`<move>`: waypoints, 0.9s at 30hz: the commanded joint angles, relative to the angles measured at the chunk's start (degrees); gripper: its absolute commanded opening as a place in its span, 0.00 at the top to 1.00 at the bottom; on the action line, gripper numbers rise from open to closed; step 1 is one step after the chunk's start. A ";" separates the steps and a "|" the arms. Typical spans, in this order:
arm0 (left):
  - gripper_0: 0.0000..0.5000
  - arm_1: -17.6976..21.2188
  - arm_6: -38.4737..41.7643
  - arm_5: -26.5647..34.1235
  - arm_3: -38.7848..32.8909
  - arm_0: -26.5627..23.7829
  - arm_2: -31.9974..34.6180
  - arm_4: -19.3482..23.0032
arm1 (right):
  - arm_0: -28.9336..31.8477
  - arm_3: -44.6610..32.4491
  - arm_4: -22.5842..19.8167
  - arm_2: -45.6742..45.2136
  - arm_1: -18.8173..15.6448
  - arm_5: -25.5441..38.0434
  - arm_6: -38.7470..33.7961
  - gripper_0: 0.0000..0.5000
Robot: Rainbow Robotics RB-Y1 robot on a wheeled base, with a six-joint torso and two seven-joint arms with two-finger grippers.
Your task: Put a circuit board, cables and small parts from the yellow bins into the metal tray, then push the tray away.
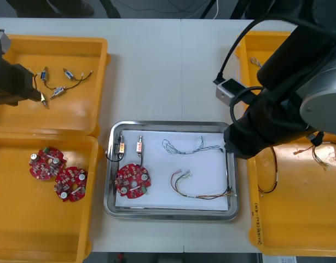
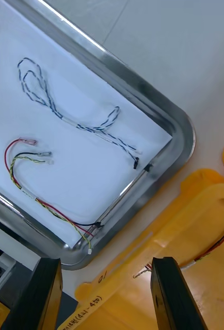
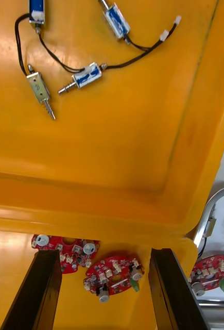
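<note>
Lower centre of the front frame, on the desk (image 1: 157,71): tray (image 1: 168,125), white inside. At its left side, board (image 1: 133,181), with two small metal parts (image 1: 121,147) just above it, side by side. At its right side, blue-white cable (image 1: 191,147) above red-yellow cable (image 1: 201,192), apart from each other and well apart from the board.

Right of centre, by the tray's right rim: right end effector (image 2: 105,276), under its dark arm. Stands wide open, holding nothing. Hangs over the rim of the lower-right bin (image 1: 288,230), just beside the tray's corner; beyond the right fingers (image 2: 39,294), both cables on the white liner. Loose cables (image 1: 268,178) in that bin, near its left wall.

Upper left of the frame: left end effector (image 3: 104,268), over the upper-left bin (image 1: 75,115). Also wide open, gripping nothing. Ahead of it in that bin, four wired parts (image 1: 61,82) on black leads. Lower left of the frame: lower-left bin (image 1: 25,230) with two spare boards (image 1: 47,163), just beside each other; seen between the left fingers (image 3: 168,289) in the wrist view, past the bin wall.
</note>
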 commanded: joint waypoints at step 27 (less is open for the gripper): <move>0.00 2.71 -5.32 0.38 -15.10 19.75 9.53 3.52 | -8.84 3.86 15.78 32.95 15.61 -10.58 8.28 0.00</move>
